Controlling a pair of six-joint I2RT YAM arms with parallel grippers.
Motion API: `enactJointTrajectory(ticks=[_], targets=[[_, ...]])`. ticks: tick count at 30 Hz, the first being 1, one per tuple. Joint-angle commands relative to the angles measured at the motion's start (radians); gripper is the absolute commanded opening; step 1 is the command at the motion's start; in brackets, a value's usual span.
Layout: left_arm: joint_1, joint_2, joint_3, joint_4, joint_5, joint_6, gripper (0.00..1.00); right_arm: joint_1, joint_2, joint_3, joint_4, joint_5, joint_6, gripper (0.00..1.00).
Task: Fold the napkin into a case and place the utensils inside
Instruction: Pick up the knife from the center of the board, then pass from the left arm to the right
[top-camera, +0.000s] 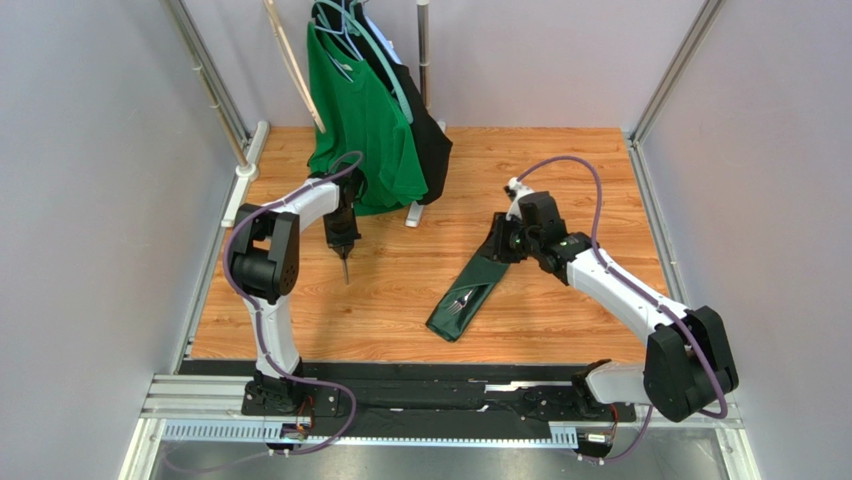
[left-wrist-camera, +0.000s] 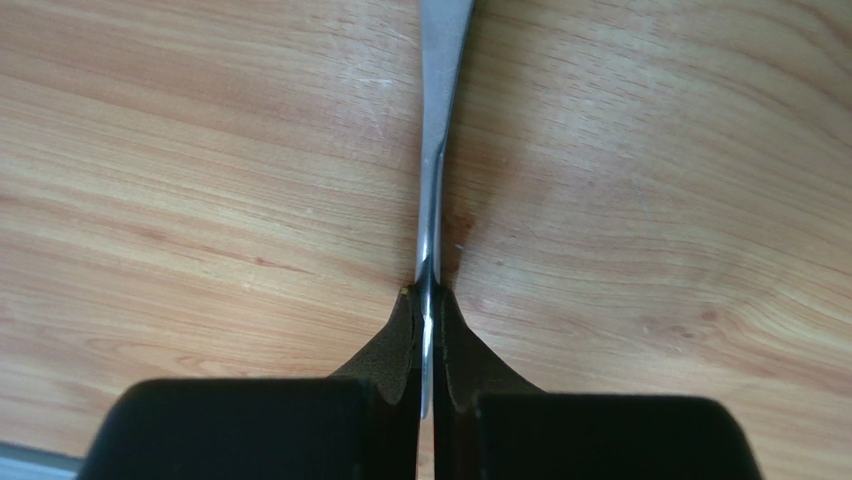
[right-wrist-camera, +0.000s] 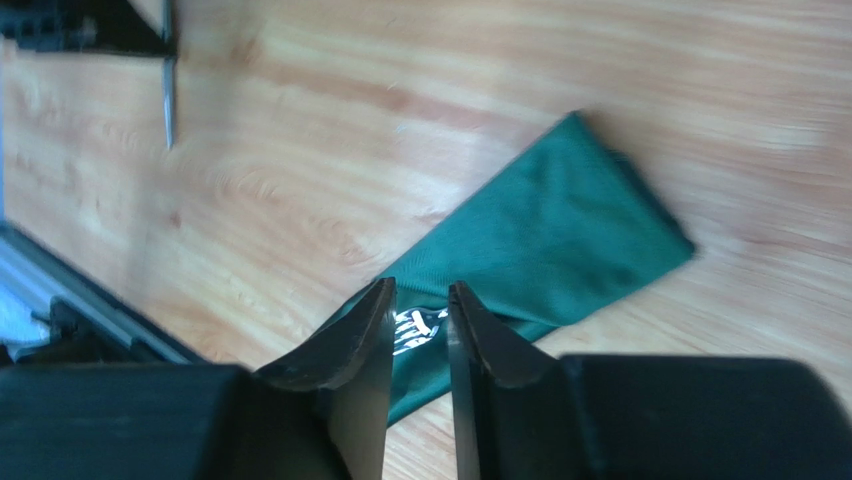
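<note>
So, status: fold looks done and loading is partly done. The left gripper is clamped tight on a silver utensil, seen edge-on in the wrist view, so I can't tell whether it's a knife or a spoon. From the top view it hangs pointing down over bare table, well apart from the cloth. Mid-table, the napkin is already a case: a long, narrow, flat pouch lying diagonally, with its open end toward the near edge. A fork sits in that opening with its tines poking out, so at least one piece is in. I can't see whether anything else is deeper inside. The right gripper hovers above the case with its fingers a thin slit apart and nothing between them. It isn't holding the cloth as far as the wrist view shows. My read on what's left: bring the held utensil across to the pouch mouth and slide it in next to the fork. The right arm will probably have to come over and take the utensil from the left gripper.
</note>
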Motion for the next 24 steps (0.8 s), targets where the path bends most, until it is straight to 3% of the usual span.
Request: enactJointTrajectory(ticks=[1, 4, 11, 16, 21, 24], targets=[[0.008, -0.111, -0.112, 0.113, 0.157, -0.004, 0.0, 0.118, 0.038, -0.034, 0.177, -0.124, 0.042, 0.37], [0.011, -0.265, -0.241, 0.244, 0.285, -0.038, 0.0, 0.204, 0.125, -0.03, 0.282, -0.227, 0.078, 0.5], [0.011, -0.437, -0.46, 0.406, 0.55, -0.18, 0.0, 0.361, 0.39, 0.082, 0.506, -0.215, 0.177, 0.56], [0.011, -0.493, -0.565, 0.476, 0.605, -0.248, 0.0, 0.41, 0.553, 0.145, 0.705, -0.265, 0.287, 0.59], [0.011, -0.566, -0.648, 0.562, 0.661, -0.315, 0.0, 0.434, 0.67, 0.223, 0.705, -0.273, 0.319, 0.57], [0.011, -0.601, -0.657, 0.552, 0.65, -0.312, 0.0, 0.439, 0.676, 0.226, 0.705, -0.276, 0.322, 0.46]])
